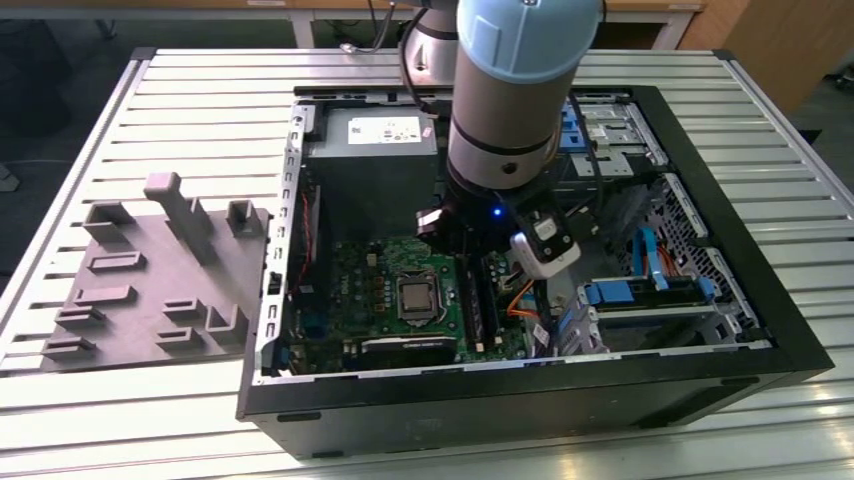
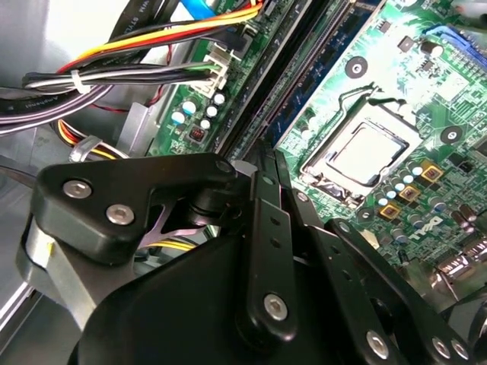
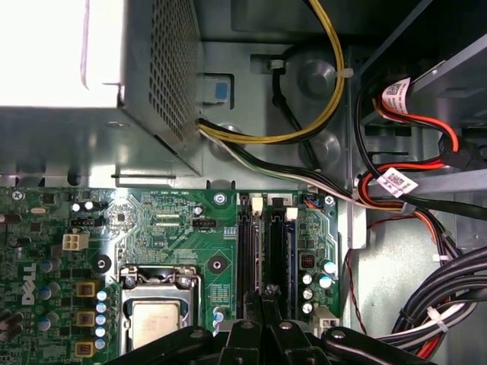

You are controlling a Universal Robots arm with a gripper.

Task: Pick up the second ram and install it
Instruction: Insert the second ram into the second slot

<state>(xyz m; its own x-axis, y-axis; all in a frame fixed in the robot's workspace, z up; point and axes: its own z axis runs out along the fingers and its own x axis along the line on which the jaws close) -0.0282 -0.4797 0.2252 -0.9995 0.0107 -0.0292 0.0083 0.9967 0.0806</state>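
First wrist view: fingers (image 3: 265,304) pressed together over the second ram (image 3: 272,255) in its motherboard (image 3: 163,232) slot.

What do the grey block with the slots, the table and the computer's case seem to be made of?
Grey block: looks like matte moulded or printed plastic, uniform grey with no shine. Table: probably aluminium, pale ribbed slats with a dull metallic sheen. Computer case: likely painted or plastic-trimmed sheet metal, black outside, with bare grey perforated metal inside.
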